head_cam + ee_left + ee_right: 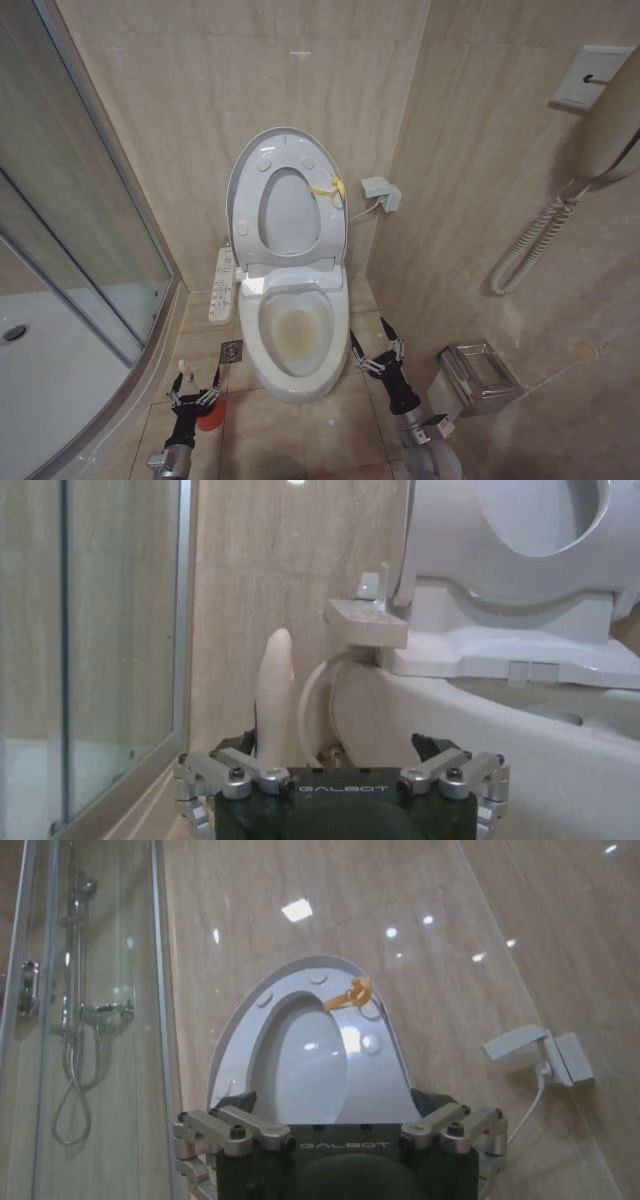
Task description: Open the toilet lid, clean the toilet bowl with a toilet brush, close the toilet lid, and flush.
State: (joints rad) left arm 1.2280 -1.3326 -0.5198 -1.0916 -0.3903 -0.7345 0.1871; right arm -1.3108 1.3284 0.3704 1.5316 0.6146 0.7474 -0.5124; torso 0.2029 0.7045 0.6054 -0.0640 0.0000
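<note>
Head view is showing the toilet lid (288,200) standing raised against the back wall together with the seat ring (335,235), yellow tag (328,187) hanging at its rim. Toilet bowl (292,372) is sitting open on the floor below, yellowish tint inside, button panel (223,285) running along its side toward the shower glass (70,230). Left gripper (195,385) is hovering low near the floor beside the bowl, over the red cup (212,415); jaws are spreading wide around the white brush handle (274,694), not clamping it. Brush head is hidden. Right gripper (374,345) is hanging on the bowl's other side, jaws standing wide open, holding nothing.
</note>
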